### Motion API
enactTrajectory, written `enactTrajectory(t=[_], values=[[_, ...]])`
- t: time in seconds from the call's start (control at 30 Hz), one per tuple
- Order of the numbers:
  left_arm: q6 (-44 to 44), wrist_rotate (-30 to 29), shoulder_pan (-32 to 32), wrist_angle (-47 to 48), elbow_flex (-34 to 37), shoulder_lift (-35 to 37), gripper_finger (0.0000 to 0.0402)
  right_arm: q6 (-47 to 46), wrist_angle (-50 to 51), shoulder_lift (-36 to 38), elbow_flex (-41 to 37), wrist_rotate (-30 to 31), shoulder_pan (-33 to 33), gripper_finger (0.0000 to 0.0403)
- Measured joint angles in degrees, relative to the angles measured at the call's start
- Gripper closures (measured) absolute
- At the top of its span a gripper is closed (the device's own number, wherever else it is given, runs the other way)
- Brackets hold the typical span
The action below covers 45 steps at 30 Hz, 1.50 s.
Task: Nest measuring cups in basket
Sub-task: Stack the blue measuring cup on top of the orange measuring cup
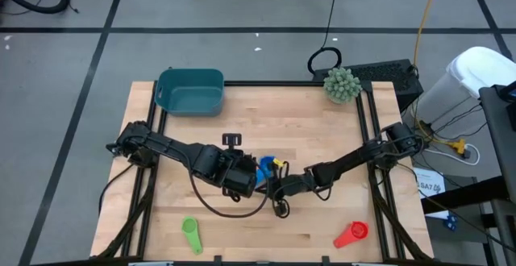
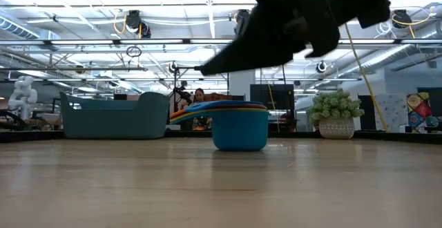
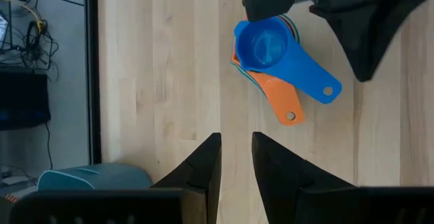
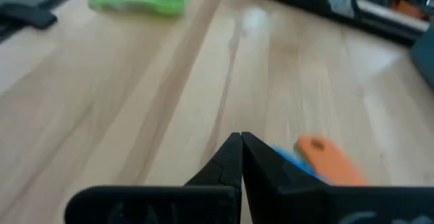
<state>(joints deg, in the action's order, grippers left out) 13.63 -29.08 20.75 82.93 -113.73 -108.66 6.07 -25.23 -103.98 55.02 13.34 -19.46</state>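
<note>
Here, cup stack (image 3: 271,51) ahead of left tool (image 3: 235,157) (slightly parted).

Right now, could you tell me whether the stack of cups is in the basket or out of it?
Out. The stack of cups stands on the table mid-board, apart from the basket at the far left corner.

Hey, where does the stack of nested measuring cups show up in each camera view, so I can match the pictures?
High view: the nested stack sits mid-table between the two grippers.
Low view: centre of the picture, blue cup lowest, under the dark arms.
Left wrist view: upper middle, blue cup on top, orange handle sticking out.
Right wrist view: only the orange handle and a blue edge.
Shared landmark: the teal basket.
</note>
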Motion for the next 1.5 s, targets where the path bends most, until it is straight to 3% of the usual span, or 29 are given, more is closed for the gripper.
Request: enactTrajectory(t=[0.37, 0.9, 1.2, 1.5], values=[[0.6, 0.0, 1.1, 0.5, 0.0, 0.0, 0.0314, -5.4, 10.2, 0.9, -1.7, 0.0, -3.6, 0.0403], [4.9, -1.0, 1.5, -0.7, 0.0, 0.0, 0.0314, -3.9, -2.0, -6.6, -2.6, 1.6, 0.9, 0.0403], [4.9, -1.0, 1.8, -2.2, 0.0, 0.0, 0.0314, -1.5, -9.5, -7.0, -2.6, 2.2, 1.8, 0.0403], [4.9, -0.9, 1.8, -2.2, 0.0, 0.0, 0.0314, -1.5, -9.0, -6.9, -1.6, 3.2, 1.5, 0.0403]])
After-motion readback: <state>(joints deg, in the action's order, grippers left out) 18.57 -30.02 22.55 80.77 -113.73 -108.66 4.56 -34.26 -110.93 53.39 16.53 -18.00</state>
